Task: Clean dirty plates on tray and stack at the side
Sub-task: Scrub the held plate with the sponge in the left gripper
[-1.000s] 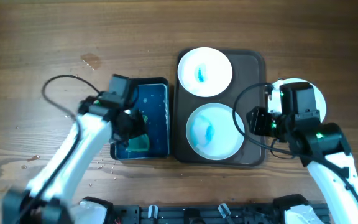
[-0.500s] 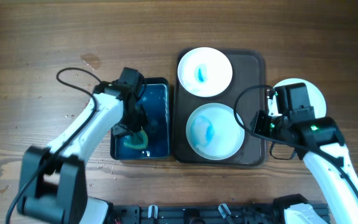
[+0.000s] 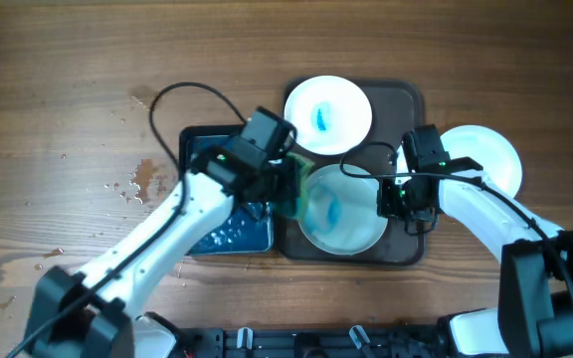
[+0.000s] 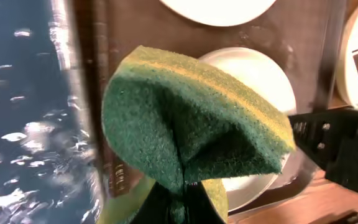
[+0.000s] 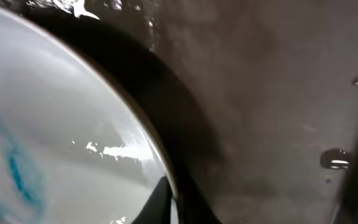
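I see the tray (image 3: pixel 412 107) holding two blue-smeared plates (image 3: pixel 327 114).
Left hand (image 3: pixel 286 187) pinches the sponge (image 4: pixel 191 124) over the lower plate (image 3: pixel 344 217); right hand (image 3: pixel 394 202) is at its rim, grip unclear.

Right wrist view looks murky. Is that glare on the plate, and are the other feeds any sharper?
Right wrist: very close and soft, with small white glints on the near plate, whose rim casts a dark shadow onto the wet tray. Left wrist: the sponge fills the middle of the frame in focus, and the basin sparkles with reflections. Overhead: evenly lit, crisp except for the motion-blurred left arm, no strong glare.
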